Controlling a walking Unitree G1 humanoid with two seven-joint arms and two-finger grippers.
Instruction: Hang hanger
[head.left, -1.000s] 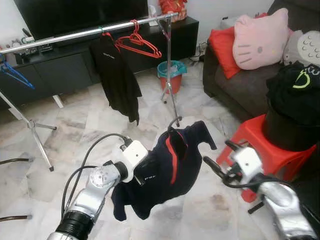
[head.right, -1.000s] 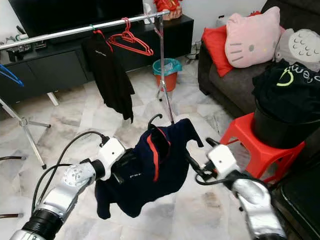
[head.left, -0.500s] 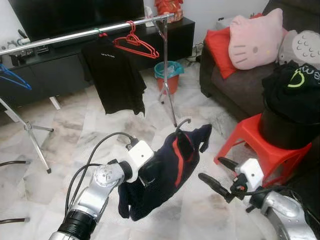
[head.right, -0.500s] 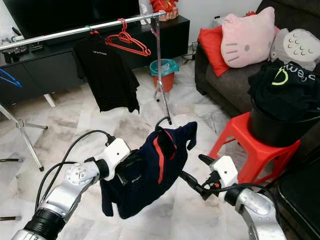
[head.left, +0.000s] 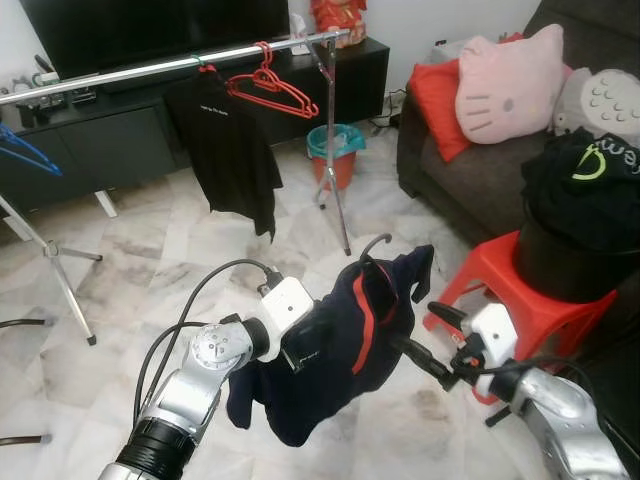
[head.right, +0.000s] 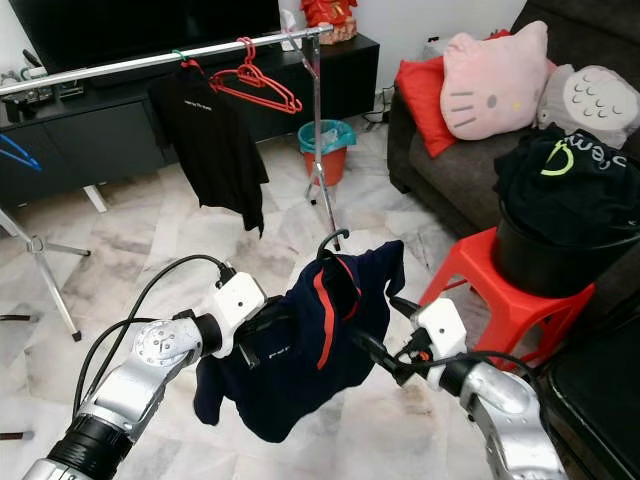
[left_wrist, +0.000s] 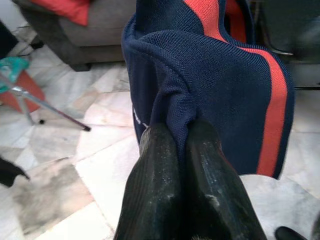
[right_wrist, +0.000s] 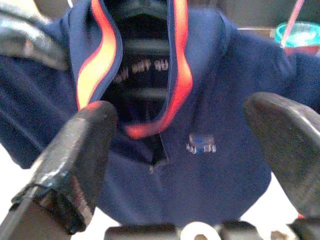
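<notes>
A navy shirt (head.left: 345, 355) with a red neck stripe hangs on a black hanger whose hook (head.left: 375, 243) sticks up above the collar. My left gripper (left_wrist: 181, 131) is shut on a fold of the shirt's fabric and holds it up in front of me above the floor. My right gripper (head.left: 425, 335) is open just to the right of the shirt, its fingers (right_wrist: 75, 160) spread on either side of the collar without touching it. The silver clothes rail (head.left: 180, 65) stands further off, carrying a black T-shirt (head.left: 232, 150) and red hangers (head.left: 272, 88).
A red stool (head.left: 505, 280) with a black bucket (head.left: 565, 250) of dark clothes stands close on the right, before a dark sofa with a pink cushion (head.left: 515, 80). The rail's upright (head.left: 335, 170) and a teal-and-orange bucket (head.left: 338, 150) are ahead. A blue hanger (head.left: 25, 150) hangs far left.
My right gripper has come closer to the shirt's right side. The shirt has swung round and spread wider in my left gripper. The black T-shirt on the rail has turned a little.
</notes>
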